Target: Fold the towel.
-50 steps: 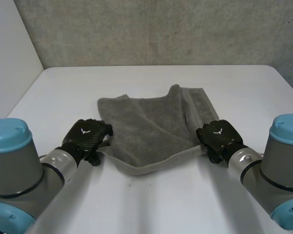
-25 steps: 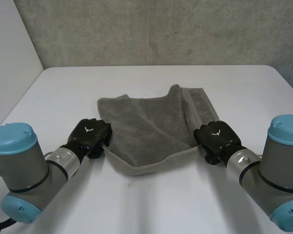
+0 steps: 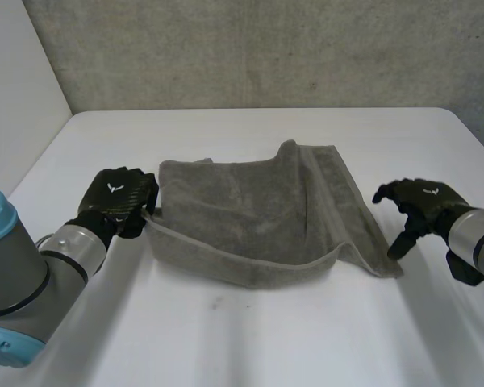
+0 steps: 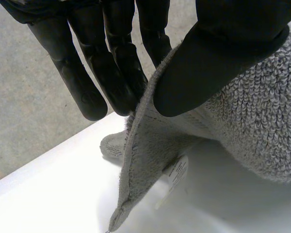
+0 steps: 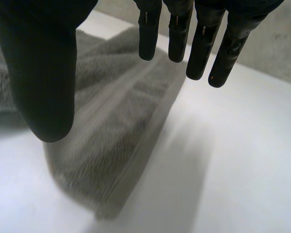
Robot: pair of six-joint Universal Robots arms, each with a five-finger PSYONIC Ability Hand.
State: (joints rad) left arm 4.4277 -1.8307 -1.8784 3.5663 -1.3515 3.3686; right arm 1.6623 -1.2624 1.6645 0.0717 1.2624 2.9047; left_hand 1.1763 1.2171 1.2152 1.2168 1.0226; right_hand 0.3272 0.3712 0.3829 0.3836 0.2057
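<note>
Rumpled on the white table (image 3: 226, 339), a grey towel (image 3: 258, 222), near edge raised in a sagging fold. At the towel's near left corner, the left hand (image 3: 117, 201), fingers (image 4: 121, 73) and thumb pinched tight on the cloth, a white label (image 4: 174, 172) dangling just beneath. Just beside the towel's near right corner, the right hand (image 3: 419, 201), fingers (image 5: 201, 43) spread and loosely curved, holding nothing.

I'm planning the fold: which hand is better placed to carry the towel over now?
Left. The left hand pinches the towel's left edge between thumb and fingers; the right hand is open beside the right corner, holding nothing.
</note>
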